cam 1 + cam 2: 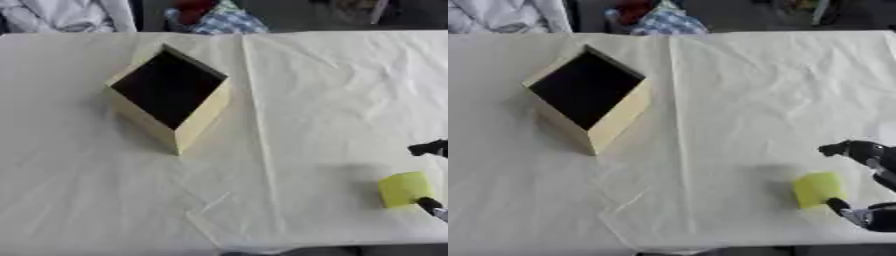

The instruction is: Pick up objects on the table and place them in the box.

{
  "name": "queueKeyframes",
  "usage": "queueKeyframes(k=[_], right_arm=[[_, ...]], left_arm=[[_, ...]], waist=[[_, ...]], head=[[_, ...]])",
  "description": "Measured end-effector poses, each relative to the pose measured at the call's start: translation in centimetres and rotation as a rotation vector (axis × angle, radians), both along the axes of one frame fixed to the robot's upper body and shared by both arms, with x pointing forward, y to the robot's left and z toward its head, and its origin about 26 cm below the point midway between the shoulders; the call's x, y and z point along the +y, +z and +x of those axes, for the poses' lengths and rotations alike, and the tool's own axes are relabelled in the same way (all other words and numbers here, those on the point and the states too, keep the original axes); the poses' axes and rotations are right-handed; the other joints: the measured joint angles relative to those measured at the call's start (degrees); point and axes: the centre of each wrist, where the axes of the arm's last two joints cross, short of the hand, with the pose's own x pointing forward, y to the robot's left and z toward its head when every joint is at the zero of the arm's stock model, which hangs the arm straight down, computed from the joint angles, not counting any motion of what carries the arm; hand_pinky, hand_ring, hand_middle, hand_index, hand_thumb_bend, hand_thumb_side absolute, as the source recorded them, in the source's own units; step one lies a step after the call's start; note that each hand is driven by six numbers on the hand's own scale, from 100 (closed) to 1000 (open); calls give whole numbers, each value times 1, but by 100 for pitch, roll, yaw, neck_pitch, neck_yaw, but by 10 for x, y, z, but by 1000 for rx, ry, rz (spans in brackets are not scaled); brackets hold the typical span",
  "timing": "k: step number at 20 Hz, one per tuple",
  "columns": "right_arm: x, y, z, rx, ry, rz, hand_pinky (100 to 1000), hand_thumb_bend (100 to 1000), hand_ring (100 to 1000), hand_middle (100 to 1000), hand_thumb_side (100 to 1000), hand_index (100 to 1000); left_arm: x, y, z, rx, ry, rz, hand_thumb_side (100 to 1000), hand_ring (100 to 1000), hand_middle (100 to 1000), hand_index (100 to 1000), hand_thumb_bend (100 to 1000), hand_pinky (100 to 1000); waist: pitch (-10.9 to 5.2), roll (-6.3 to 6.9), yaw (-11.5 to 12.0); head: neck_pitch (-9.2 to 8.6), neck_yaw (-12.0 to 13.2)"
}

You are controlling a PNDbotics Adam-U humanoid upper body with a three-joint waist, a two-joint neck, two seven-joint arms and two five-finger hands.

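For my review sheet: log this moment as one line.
right hand: open around yellow block, not gripping | box: open, far left | left hand: unseen

A pale wooden box with a dark open inside (pixel 588 97) stands askew on the white cloth-covered table (pixel 737 100), toward its far left part. Near the right edge, close to the near side, a small yellow block (pixel 816 189) sits between the thumb and fingers of the robot's black right hand (pixel 866 215), one fingertip touching its lower corner and another above it, apart.
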Motion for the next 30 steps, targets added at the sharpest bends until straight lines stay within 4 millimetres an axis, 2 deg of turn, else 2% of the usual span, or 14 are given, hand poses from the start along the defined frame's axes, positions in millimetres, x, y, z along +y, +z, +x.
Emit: queueKeyframes(k=[9, 16, 22, 25, 30], right_arm=[[-6, 17, 7, -62, -51, 35, 812, 373, 859, 765, 112, 929], [-9, 25, 10, -86, -49, 30, 810, 354, 863, 771, 184, 934], [-8, 32, 15, -40, 6, 1, 842, 362, 889, 795, 176, 941], [-6, 35, 18, 16, 69, -35, 856, 324, 896, 804, 230, 947], [-2, 39, 23, 101, 145, -97, 854, 318, 894, 803, 232, 948]], left_arm=[[0, 0, 0, 2, 3, 5, 737, 787, 846, 699, 100, 719], [1, -2, -1, 6, 7, 9, 737, 788, 847, 698, 100, 719], [1, -2, -1, 7, 8, 12, 738, 788, 847, 698, 100, 719], [1, -2, -1, 9, 7, 15, 737, 788, 848, 698, 100, 719], [1, -2, -1, 11, 6, 16, 736, 788, 848, 697, 100, 719]], waist=[[0, -14, -41], [0, -29, -60], [0, -29, -58], [0, -29, -50], [26, -30, -38]], head=[[1, 0], [1, 0], [1, -6], [1, -19], [2, -36]])
